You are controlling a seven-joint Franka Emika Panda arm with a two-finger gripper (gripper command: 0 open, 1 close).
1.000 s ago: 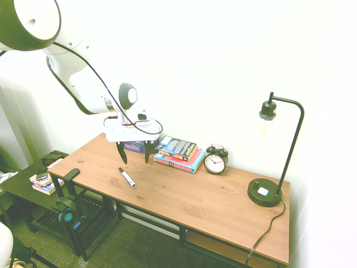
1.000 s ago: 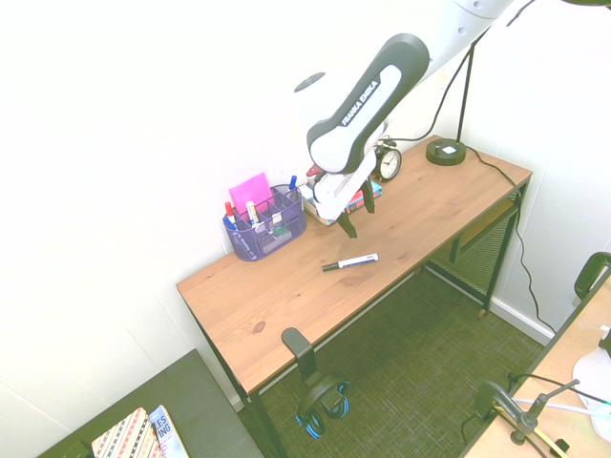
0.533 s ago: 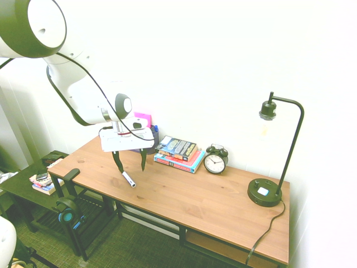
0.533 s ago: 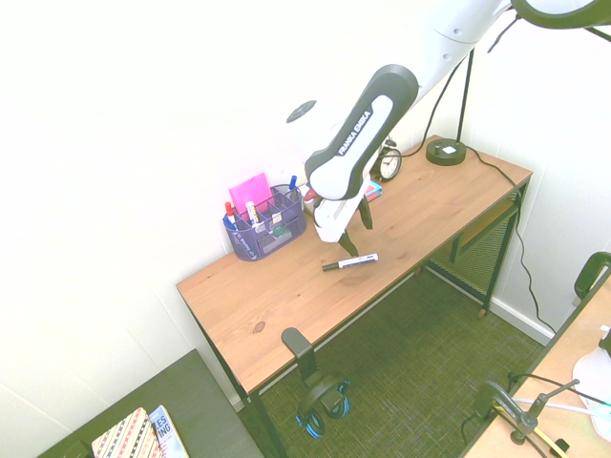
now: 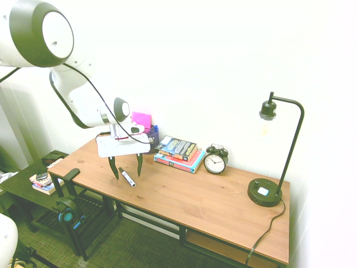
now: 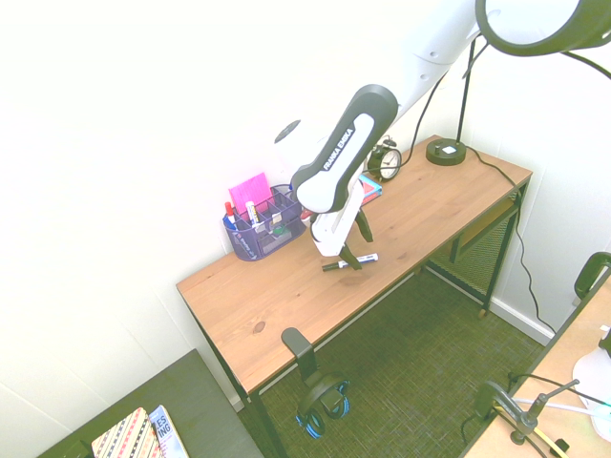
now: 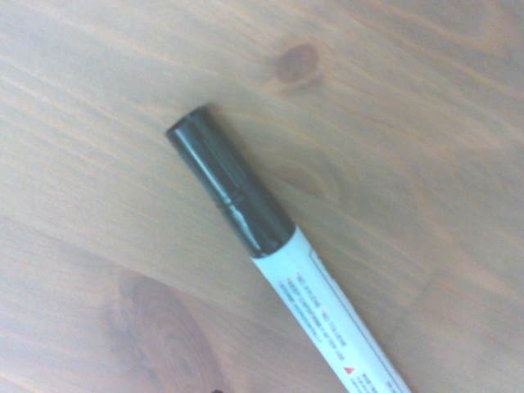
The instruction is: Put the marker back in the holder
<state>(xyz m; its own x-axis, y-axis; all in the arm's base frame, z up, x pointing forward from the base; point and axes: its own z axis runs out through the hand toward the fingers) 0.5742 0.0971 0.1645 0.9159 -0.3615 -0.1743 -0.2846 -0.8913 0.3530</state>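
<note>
Claw [image 5: 126, 172] is hanging wide open, pointing steeply down, its prongs straddling the marker [image 5: 128, 177], which is lying flat on the counter [image 5: 212, 206]; barrel is running slantwise between the prongs, black cap toward the counter's left end in the second exterior view; holder [image 6: 265, 224] is sitting farther back by the wall

I see a plain white wall [image 5: 223, 56] behind a long wooden desk [image 5: 212, 206] on dark metal legs. The floor [image 6: 401, 382] is dark green carpet. On the desk – a stack of books [image 5: 179, 153], a small black alarm clock [image 5: 215, 160] just beside it and, well apart at the far end, a black desk lamp [image 5: 272, 162], unlit. Headphones [image 6: 323, 401] hang from a hook at the desk's edge. A low dark side table [image 5: 25, 187] stands near one end – the room is brightly lit.
</note>
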